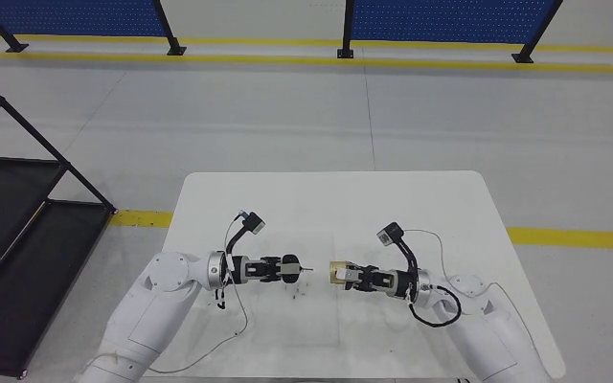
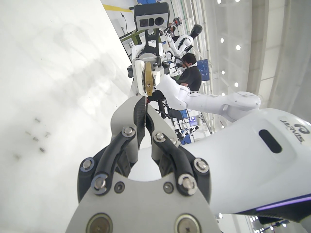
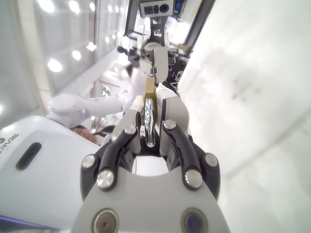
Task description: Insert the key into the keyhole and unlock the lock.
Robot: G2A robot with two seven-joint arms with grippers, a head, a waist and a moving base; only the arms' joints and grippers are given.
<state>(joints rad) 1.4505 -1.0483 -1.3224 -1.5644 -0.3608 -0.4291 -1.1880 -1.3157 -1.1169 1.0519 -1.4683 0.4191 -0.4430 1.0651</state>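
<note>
A brass padlock (image 1: 338, 273) with a silver shackle (image 3: 148, 122) is held level above the table, and my right gripper (image 1: 352, 278) is shut on it. In the right wrist view the padlock body (image 3: 150, 93) sits between the white fingers (image 3: 171, 101). My left gripper (image 1: 293, 270) is shut on a small key (image 1: 306, 271) whose tip points at the lock across a short gap. In the left wrist view the black pads (image 2: 139, 112) pinch the thin key (image 2: 146, 101), and the padlock (image 2: 148, 82) faces it a little farther off.
The white table (image 1: 431, 206) lies under both arms, with bare surface on all sides. A black cart (image 1: 38, 239) stands off the table's left edge. Blue barriers (image 1: 441, 19) and yellow floor lines run along the far side.
</note>
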